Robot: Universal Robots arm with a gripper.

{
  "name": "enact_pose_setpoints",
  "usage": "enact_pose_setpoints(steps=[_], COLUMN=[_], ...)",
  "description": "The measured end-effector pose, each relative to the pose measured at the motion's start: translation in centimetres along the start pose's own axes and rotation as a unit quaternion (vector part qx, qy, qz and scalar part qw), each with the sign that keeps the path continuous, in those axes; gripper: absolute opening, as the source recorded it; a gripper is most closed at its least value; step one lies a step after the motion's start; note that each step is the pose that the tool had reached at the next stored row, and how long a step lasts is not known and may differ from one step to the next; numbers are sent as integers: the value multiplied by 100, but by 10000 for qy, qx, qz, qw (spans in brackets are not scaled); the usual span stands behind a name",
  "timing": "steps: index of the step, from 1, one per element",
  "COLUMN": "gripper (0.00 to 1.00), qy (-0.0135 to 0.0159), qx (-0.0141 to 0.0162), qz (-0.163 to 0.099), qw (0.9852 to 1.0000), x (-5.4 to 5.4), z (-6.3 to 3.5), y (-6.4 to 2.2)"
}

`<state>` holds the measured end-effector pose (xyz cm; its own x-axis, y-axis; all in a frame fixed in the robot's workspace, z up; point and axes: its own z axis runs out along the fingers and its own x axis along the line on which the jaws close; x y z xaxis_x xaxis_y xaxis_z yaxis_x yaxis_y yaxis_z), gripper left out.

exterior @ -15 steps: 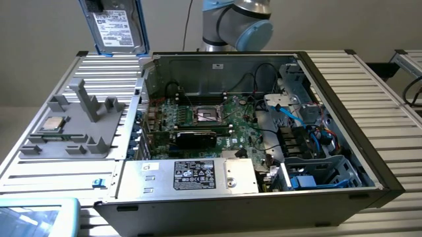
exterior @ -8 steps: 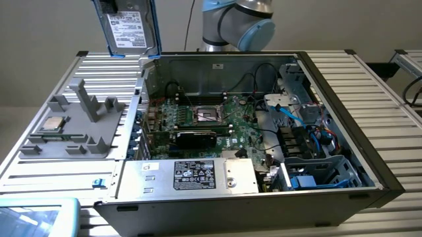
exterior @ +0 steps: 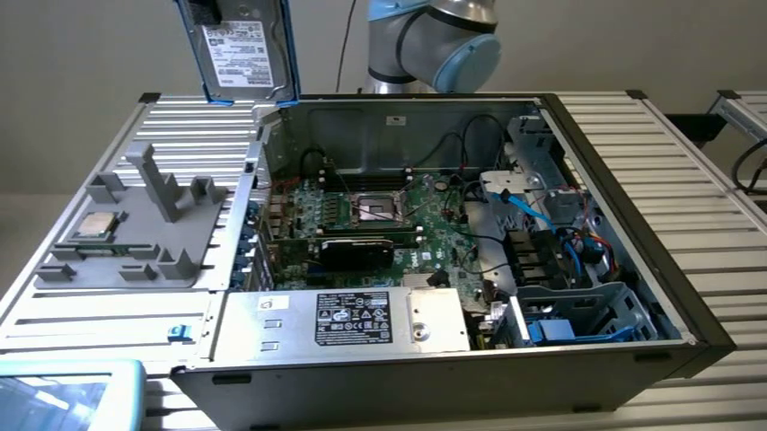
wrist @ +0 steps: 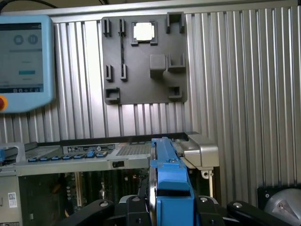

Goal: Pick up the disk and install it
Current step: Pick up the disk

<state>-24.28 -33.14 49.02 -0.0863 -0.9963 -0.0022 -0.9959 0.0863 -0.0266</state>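
Close under wrist camera: black jaws pinching disk [wrist: 171, 188] from both sides. Blue carrier seen edge-on, lower end cut off by frame. Exterior view: disk held upright in air over far corner of open computer case [exterior: 419, 386], on exterior view's left; top cut off, white label facing camera. Inside case: motherboard [exterior: 444, 233], with cables partly hiding drive bays. Left of case: grey fixture [wrist: 141, 75] carrying CPU chip [wrist: 143, 31] on ribbed aluminium desk [wrist: 235, 70]. Teach pendant [wrist: 21, 61] cropped at edge. Arm [exterior: 419, 40] behind case, plain grey wall beyond.
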Motion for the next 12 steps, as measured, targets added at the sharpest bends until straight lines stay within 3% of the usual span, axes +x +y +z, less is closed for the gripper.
enact_pose_setpoints(steps=[4,5,6,8,9,12], gripper=[37,37,37,37,37,37], qy=[1,0,-4,-16,-19,-21], qx=[0,16,63,192,228,248], qz=[-1,-1,0,0,-1,0], qw=[10000,10000,10000,9998,9997,9997], x=[-1,-2,-3,-5,-7,-6], z=[-1,-1,-1,1,2,5], y=[-8,-22,-34,-61,-87,-191])
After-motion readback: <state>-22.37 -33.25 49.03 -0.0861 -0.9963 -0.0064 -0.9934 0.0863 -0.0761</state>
